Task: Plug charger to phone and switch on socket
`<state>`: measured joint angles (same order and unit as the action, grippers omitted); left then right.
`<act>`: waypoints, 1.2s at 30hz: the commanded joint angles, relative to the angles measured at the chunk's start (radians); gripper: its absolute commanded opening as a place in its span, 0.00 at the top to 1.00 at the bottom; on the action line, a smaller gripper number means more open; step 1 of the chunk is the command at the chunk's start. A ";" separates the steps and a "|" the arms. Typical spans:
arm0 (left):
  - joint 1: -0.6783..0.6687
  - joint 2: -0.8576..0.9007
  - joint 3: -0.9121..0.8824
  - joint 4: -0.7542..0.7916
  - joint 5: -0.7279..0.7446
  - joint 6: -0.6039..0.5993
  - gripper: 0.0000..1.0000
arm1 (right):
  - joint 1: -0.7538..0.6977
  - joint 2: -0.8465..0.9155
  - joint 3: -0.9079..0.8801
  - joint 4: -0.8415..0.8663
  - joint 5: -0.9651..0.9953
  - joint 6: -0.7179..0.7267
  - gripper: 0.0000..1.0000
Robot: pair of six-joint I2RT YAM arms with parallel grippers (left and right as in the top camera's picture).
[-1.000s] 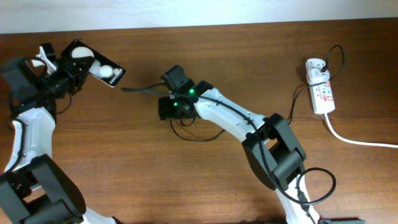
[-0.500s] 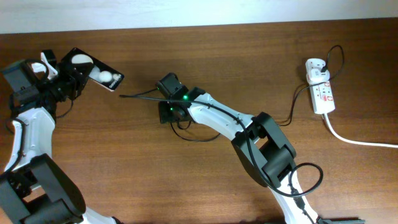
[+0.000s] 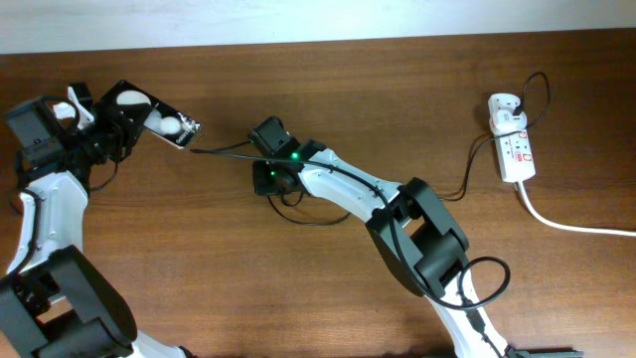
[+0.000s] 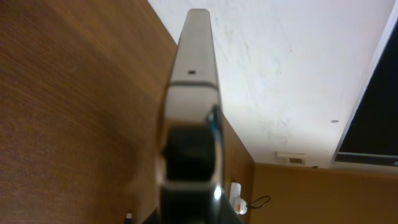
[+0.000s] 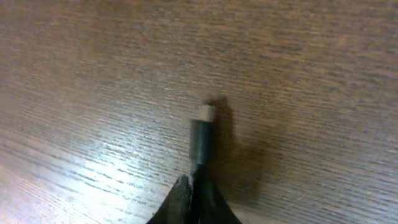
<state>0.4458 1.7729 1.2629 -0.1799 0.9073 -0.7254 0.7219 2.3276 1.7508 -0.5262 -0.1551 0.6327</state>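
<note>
From above, the left gripper (image 3: 117,127) is at the upper left of the table (image 3: 298,288). It is clamped on one end of the phone (image 3: 149,112). The phone is a black slab lying at a slant, and two white discs show on its face.

The right gripper (image 3: 256,157) is near the middle of the table, pinched on the charger (image 3: 221,153). A loop of the arm's own black cable sticks out to the left. The plug tip is hidden under the gripper, well apart from the phone.

Behind the gripper the charger's cable loops on the wood and runs right, up to a white adapter (image 3: 505,109). The adapter is plugged into the power strip (image 3: 517,154) near the right edge, well apart from both arms. The strip carries small red marks, and a thick white cord (image 3: 576,225) trails off to the right.

In the left wrist view the phone (image 4: 194,62) is seen edge-on and upright in the frame. Its pale edge has one small hole. The left gripper (image 4: 189,155) is closed around its near end, with brown table (image 4: 62,93) on the left and a white wall (image 4: 292,74) beyond.

In the right wrist view the right gripper (image 5: 196,198) is narrowed onto the charger (image 5: 199,140). The black plug barrel, with its small pale tip, points away over bare wood (image 5: 93,62) and casts a shadow beside it. The phone is out of frame.
</note>
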 commanded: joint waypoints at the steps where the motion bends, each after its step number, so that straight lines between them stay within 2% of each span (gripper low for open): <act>1: -0.001 -0.005 0.008 0.000 0.012 0.016 1.00 | -0.003 0.034 0.002 -0.004 -0.002 0.004 0.96; 4: -0.007 -0.005 0.008 -0.021 0.011 0.017 1.00 | -0.025 0.033 0.002 -0.017 -0.026 -0.002 0.96; 9: -0.053 -0.005 0.008 -0.039 0.012 0.045 1.00 | -0.124 0.002 0.002 -0.042 -0.306 -0.165 0.96; 13: -0.103 -0.005 0.008 -0.043 0.012 0.076 1.00 | -0.180 -0.088 0.002 -0.133 -0.357 -0.247 0.96; 15: -0.126 -0.005 0.007 -0.050 0.012 0.099 1.00 | -0.186 -0.134 0.002 -0.141 -0.462 -0.331 0.96; 22: -0.160 -0.005 0.007 -0.069 0.011 0.140 1.00 | -0.232 -0.276 0.002 -0.298 -0.462 -0.441 0.96; 25: -0.163 -0.005 0.007 -0.092 0.012 0.177 1.00 | -0.260 -0.319 0.002 -0.346 -0.493 -0.446 0.96; 29: -0.165 -0.005 0.007 -0.221 0.012 0.275 1.00 | -0.264 -0.465 -0.001 -0.359 -0.499 -0.463 0.96; 31: -0.165 -0.005 0.007 -0.239 0.020 0.287 1.00 | -0.264 -0.552 -0.014 -0.376 -0.486 -0.478 0.96; 34: -0.195 -0.005 0.007 -0.245 0.062 0.317 1.00 | -0.289 -0.710 -0.092 -0.377 -0.480 -0.479 0.96; 36: -0.245 -0.005 0.007 -0.245 0.084 0.343 1.00 | -0.347 -0.877 -0.233 -0.347 -0.481 -0.460 0.96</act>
<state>0.2527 1.7748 1.2629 -0.4294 0.9199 -0.4393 0.4114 1.5242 1.5921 -0.8700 -0.6300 0.1730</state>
